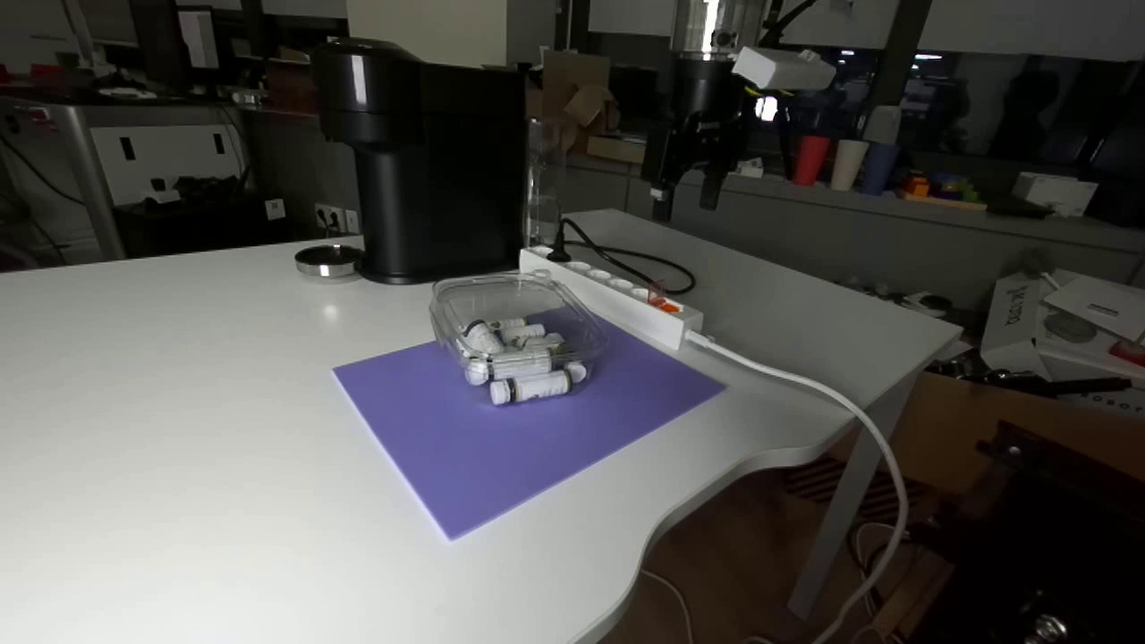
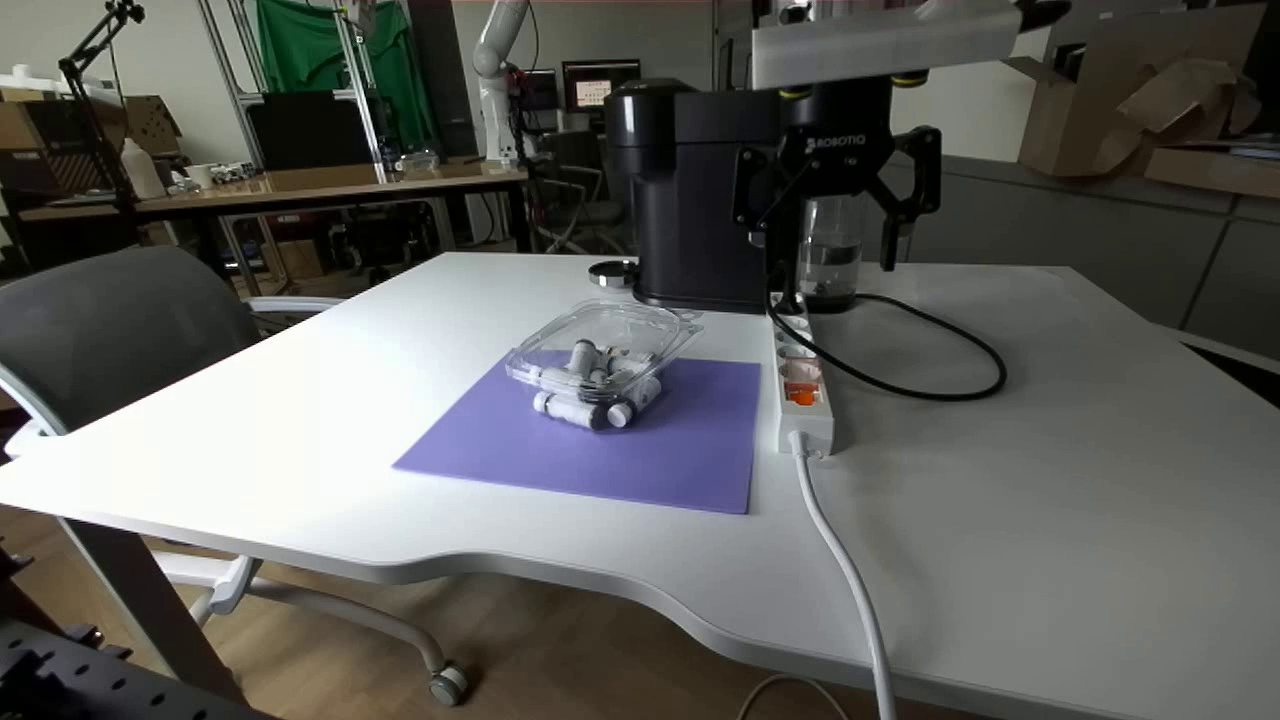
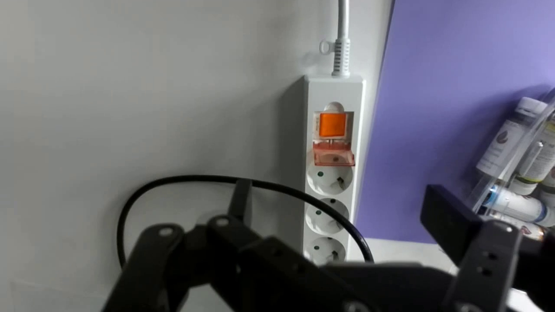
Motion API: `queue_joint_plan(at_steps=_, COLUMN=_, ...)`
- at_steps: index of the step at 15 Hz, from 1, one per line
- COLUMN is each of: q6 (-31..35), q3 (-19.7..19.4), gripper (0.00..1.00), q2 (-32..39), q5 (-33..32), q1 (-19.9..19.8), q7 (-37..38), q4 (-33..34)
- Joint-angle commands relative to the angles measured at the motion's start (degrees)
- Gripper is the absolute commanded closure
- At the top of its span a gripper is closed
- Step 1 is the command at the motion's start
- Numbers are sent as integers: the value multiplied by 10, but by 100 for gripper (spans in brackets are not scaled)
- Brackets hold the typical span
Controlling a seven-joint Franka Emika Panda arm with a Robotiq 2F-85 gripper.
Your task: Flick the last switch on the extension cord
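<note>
Gripper [image 3: 340,203]: spread wide, bottom of wrist view.
Extension cord [image 3: 328,180]: right of centre there.
Switch [image 3: 332,125]: orange, red cover [image 3: 334,156] standing open.

The white extension cord [image 3: 331,182] lies flat on the table [image 3: 173,108], 1 orange switch [image 3: 332,125] uncovered.

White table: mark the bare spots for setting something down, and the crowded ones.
Bare: the table between purple mat and gray chair; also past the power strip, opposite the mat, outside the black cable loop. Crowded: the mat, with clear container and bottles, and the strip's plugged end beside the black machine; the open gripper hangs near the strip.
</note>
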Motion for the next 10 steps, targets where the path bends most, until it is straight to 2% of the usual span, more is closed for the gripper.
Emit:
queue_joint_plan(at_steps=1, q6=-1, q3=12, gripper=0, q2=2, q5=-7, q1=-12, q7=5, q4=3)
queue_joint_plan(at_steps=7, q6=-1, q3=12, gripper=0, q2=2, q5=-7, q1=-14, q7=4, q4=6)
queue_joint_plan(at_steps=10, q6=18, q3=24, gripper=0, q2=-9, q5=6, q1=-22, q7=-10, q4=-19)
